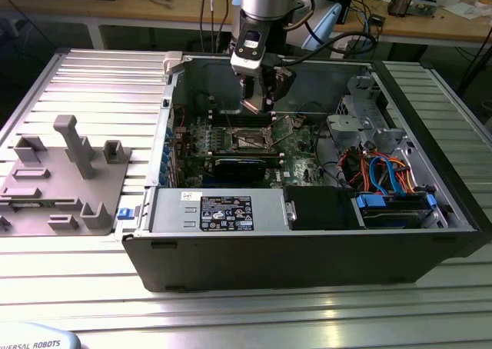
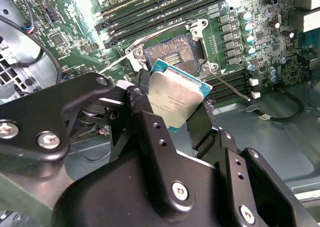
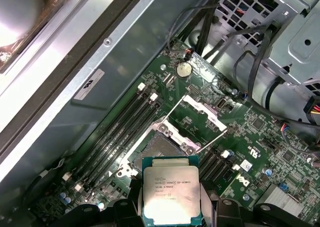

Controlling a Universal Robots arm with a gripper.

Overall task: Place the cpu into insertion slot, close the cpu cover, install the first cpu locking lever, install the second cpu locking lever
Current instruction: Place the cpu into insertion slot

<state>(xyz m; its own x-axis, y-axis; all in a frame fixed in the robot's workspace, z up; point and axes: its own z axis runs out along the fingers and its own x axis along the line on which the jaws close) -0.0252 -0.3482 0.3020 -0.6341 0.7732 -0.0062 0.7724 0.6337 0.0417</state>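
Gripper clamped on cpu; fingers pinch opposite edges, metal top facing wrist cameras. Chip tilted, hanging above insertion slot, apart from it, not seated. Slot sits on green motherboard in far half of open computer case; contact field bare. cpu cover swung up open, just beside slot toward exterior view's right. Locking levers released, angled up off board. Judgement: first step under way, none complete; seating, cover and both levers all left.
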